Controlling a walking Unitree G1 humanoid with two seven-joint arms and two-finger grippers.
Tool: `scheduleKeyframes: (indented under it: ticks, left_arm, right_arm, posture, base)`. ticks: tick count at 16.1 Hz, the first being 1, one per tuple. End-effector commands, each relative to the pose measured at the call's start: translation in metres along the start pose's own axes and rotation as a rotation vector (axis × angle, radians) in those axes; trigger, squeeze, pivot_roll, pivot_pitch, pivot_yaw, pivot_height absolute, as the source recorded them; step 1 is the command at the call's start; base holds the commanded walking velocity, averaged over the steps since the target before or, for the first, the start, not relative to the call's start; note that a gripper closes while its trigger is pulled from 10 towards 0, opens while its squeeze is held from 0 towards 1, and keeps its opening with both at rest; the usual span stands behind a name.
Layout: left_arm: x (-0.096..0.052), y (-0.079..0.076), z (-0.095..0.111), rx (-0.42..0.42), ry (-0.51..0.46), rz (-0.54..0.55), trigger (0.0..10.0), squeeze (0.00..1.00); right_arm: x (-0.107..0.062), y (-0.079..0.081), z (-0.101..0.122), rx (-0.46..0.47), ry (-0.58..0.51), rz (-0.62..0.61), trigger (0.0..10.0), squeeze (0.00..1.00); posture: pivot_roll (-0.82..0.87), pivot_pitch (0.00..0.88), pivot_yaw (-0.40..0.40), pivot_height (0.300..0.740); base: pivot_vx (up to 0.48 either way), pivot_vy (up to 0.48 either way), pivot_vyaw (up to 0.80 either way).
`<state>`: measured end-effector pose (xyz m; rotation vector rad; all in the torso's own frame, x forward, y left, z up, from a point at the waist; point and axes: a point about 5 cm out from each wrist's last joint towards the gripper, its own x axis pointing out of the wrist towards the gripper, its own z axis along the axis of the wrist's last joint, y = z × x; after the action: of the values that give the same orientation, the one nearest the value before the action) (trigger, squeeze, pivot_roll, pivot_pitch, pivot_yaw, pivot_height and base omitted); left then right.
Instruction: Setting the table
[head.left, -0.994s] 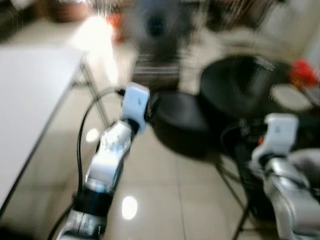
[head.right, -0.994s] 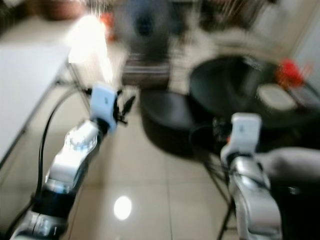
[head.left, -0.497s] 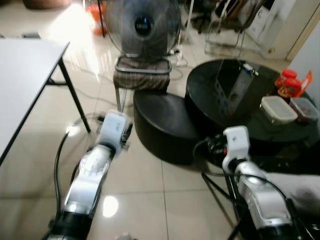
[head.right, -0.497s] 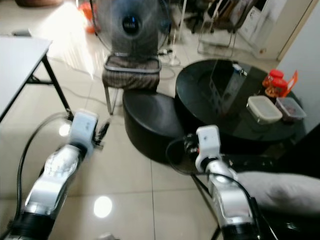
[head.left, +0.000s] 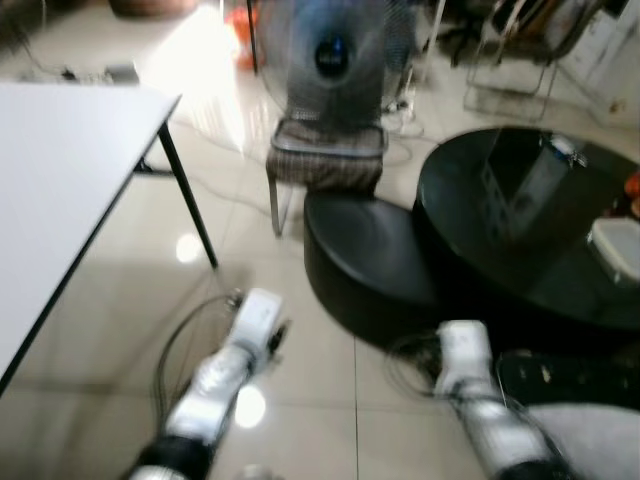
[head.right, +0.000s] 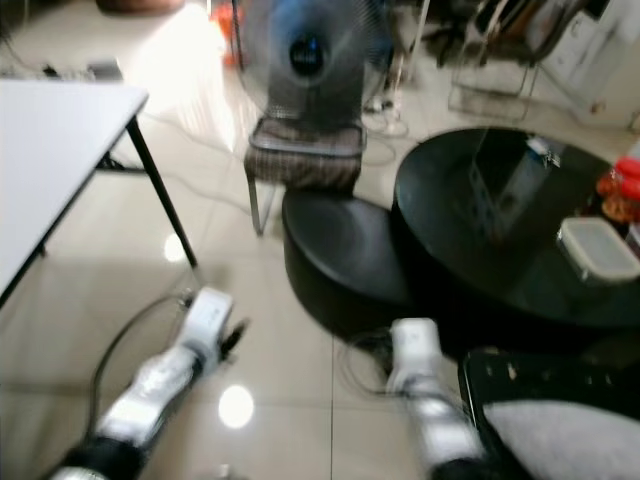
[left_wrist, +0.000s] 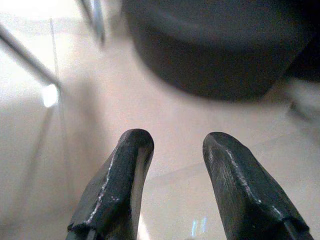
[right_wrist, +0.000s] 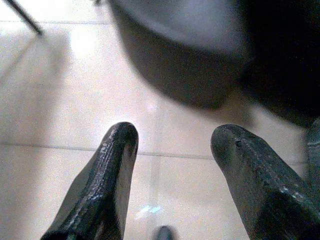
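While the robot stands on the tiled floor (head.left: 120, 300) between two tables, both arms hang low with nothing in them: the left claw (left_wrist: 172, 150) is spread apart over bare tile, and the right claw (right_wrist: 172, 145) is likewise released, its fingers wide apart above the floor beside the dark round ottoman (head.right: 340, 250). The white table (head.right: 50, 160) stands on the left, its visible top bare. On the right, the black round table (head.right: 500, 230) carries a clear lidded food box (head.right: 595, 250) near its right edge, with a red-capped jar (head.right: 625, 185) just beyond it.

If the food box is what goes onto the white table, it looks like light, stiff plastic with a smooth, probably slippery lid; a pinch across its short sides, below the lid's rim, seems safest.

Much is uncertain. Both head views are blurred, the jar is cut off at the frame's edge, and the box's contents cannot be made out. A fan (head.left: 335, 55) stands on a chair.
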<state>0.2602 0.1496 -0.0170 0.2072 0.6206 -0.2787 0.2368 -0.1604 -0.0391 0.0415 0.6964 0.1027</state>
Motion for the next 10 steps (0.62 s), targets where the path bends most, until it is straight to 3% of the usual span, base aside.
scheduleKeyframes:
  ticks: [1, 2, 4, 6, 10]
  left_arm:
    - [0.005, -0.007, -0.003, -0.051, 0.021, -0.005, 10.0, 0.0]
    - [0.004, -0.007, -0.018, -0.095, 0.09, 0.0, 10.0, 0.0]
    - [0.0, -0.004, -0.042, -0.076, 0.2, 0.016, 10.0, 0.0]
    - [-0.004, 0.005, -0.055, -0.086, 0.249, 0.049, 10.0, 0.0]
    - [-0.007, 0.02, -0.057, -0.069, 0.249, 0.081, 10.0, 0.0]
  right_arm:
    - [-0.004, -0.014, -0.023, 0.009, 0.089, -0.054, 10.0, 0.0]
    - [-0.005, -0.012, -0.034, 0.008, 0.14, -0.061, 10.0, 0.0]
    - [-0.006, -0.012, -0.045, 0.021, 0.191, -0.08, 10.0, 0.0]
    - [-0.006, -0.012, -0.049, 0.023, 0.21, -0.086, 10.0, 0.0]
    - [-0.004, -0.017, -0.043, 0.061, 0.166, -0.096, 10.0, 0.0]
  posture:
    - [0.04, 0.084, 0.003, 0.74]
    - [0.04, 0.083, -0.001, 0.74]
    - [0.05, 0.083, -0.011, 0.74]
    - [0.06, 0.083, -0.012, 0.74]
    - [0.06, 0.081, -0.007, 0.74]
  base:
    - [0.352, 0.0, 0.0]
    - [0.356, 0.0, 0.0]
    - [0.343, 0.0, 0.0]
    - [0.328, 0.0, 0.0]
    - [0.322, 0.0, 0.0]
